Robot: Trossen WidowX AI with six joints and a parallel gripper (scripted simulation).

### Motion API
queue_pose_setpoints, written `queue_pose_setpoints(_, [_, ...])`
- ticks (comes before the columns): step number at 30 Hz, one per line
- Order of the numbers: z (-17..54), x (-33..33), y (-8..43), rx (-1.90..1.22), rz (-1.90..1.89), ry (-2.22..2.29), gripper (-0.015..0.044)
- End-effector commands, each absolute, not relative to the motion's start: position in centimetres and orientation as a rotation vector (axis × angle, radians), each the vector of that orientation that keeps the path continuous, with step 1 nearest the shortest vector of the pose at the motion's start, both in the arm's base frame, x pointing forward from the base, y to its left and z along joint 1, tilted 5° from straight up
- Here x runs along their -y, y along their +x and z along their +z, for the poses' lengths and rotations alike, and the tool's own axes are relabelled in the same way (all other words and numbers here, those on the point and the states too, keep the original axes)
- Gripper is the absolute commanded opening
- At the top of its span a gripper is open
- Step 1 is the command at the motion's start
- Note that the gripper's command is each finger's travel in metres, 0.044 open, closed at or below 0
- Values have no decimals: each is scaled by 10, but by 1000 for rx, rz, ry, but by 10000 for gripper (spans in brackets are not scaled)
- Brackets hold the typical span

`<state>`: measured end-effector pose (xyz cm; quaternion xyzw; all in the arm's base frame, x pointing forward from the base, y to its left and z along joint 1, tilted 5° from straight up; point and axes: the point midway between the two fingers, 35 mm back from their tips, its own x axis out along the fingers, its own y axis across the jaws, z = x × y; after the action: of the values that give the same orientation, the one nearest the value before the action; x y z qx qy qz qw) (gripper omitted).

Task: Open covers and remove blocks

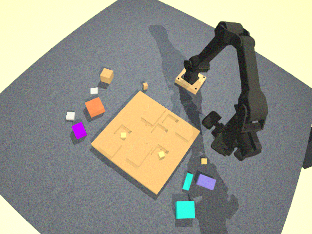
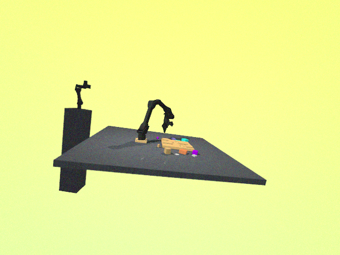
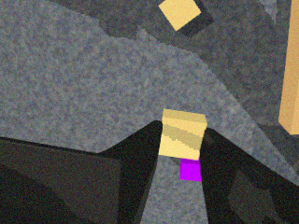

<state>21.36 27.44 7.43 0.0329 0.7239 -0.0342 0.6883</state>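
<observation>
My gripper is shut on a pale yellow block above the table, off the board's side; the arm hides the fingertips in the top view. The tan board has four wells. One yellow block sits in the left well, another yellow block sits turned in the lower right well. The other two wells look empty. Same-coloured cover panels lie off the wells. Another yellow block rests on the table, clear of the board.
A small purple block lies on the table below the held block. Violet and teal blocks lie beside the board. Orange, purple, white and tan blocks are opposite.
</observation>
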Motion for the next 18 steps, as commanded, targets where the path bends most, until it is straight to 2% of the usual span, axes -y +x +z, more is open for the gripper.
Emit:
queue_pose_setpoints(1, [65,-273,212,-1627,-83,73,80])
queue_pose_setpoints(18, [37,-273,210,-1627,-83,73,80])
